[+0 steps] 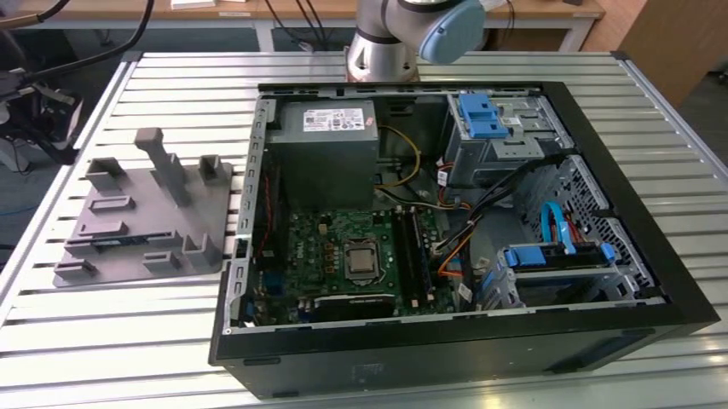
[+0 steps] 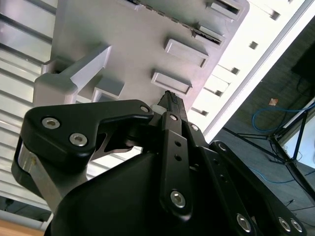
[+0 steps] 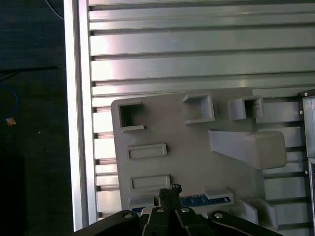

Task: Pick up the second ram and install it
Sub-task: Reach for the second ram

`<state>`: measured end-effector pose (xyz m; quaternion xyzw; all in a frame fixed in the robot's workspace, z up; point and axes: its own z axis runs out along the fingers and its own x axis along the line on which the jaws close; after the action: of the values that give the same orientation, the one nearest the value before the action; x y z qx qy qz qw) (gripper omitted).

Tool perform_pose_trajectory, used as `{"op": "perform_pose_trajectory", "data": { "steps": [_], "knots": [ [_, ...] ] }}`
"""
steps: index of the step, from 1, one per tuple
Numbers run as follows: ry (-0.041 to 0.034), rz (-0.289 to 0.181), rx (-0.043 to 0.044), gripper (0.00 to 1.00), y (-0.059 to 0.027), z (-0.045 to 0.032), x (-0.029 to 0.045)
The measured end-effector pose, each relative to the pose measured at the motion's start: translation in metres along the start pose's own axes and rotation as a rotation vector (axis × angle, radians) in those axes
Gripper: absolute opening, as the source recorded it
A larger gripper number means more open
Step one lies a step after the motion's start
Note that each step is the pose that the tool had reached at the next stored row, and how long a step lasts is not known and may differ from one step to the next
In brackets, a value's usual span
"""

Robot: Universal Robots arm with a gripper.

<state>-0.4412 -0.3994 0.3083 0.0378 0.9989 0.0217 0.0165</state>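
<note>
Looking down through the first wrist view, found the gripper [image 3: 170, 191] poised over one edge of the grey tray [image 3: 197, 142], fingertips pressed together and holding nothing. Saw the same closed, empty tips in the second wrist view. Located the second ram [image 3: 198, 200], a blue-green stick, standing on edge in a slot of that tray, just beside the tips but apart from them. Judged the tips to be well above it.

Picked out the stick in the exterior view as a blue streak low in the tray, which sat on the slatted metal table [image 1: 114, 341] at the exterior view's left of the open computer case [image 1: 398, 362]. Noted the motherboard [image 1: 324, 247] exposed inside, with long black slot rails [image 1: 407, 247] beside the processor. Could not make out whether any rail was filled.

Judged the task barely begun: no grasp, no lift, no carry to the case, no seating in a rail. Reckoned both pick and install left to do.
</note>
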Motion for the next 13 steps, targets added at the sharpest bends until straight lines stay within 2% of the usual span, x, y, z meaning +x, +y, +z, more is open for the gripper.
{"op": "perform_pose_trajectory", "data": {
  "steps": [13],
  "knots": [
    [0.0000, 0.000, 0.0000, 0.10, -0.0004, 0.0080, 0.0003]
  ]
}}
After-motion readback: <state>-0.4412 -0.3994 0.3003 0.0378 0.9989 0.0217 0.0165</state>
